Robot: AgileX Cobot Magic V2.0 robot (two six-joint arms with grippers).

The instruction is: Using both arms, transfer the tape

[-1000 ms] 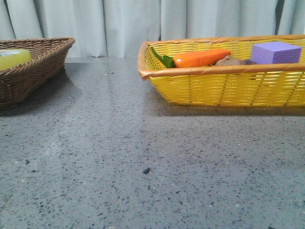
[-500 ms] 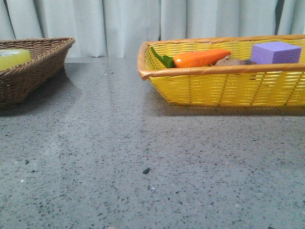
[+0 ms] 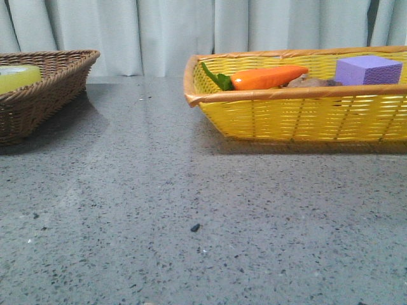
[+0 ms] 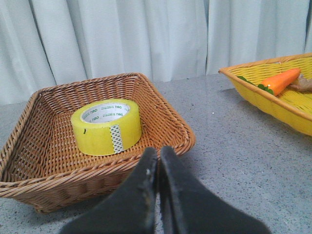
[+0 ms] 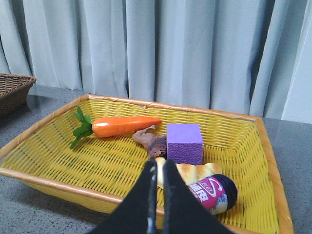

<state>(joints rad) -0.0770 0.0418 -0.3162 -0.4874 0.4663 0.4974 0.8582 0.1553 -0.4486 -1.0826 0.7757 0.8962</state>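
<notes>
The tape [image 4: 106, 126], a wide yellow roll with a white core and a green-dotted tab, lies flat in a brown wicker basket [image 4: 173, 124]. In the front view only its yellow top edge [image 3: 18, 77] shows above that basket's rim [image 3: 60, 73] at the far left. My left gripper [image 4: 158, 152] hangs shut and empty just outside the basket's near corner, short of the tape. My right gripper [image 5: 160, 165] is shut and empty over the near rim of the yellow basket [image 5: 44, 178]. Neither gripper shows in the front view.
The yellow basket [image 3: 299, 117] at the right holds a toy carrot [image 5: 124, 126], a purple foam block [image 5: 185, 143], a brown figure [image 5: 151, 142], a bread roll [image 5: 187, 173] and a small pink bottle [image 5: 214, 192]. Grey speckled tabletop [image 3: 191, 190] spans between the baskets. Curtains hang behind.
</notes>
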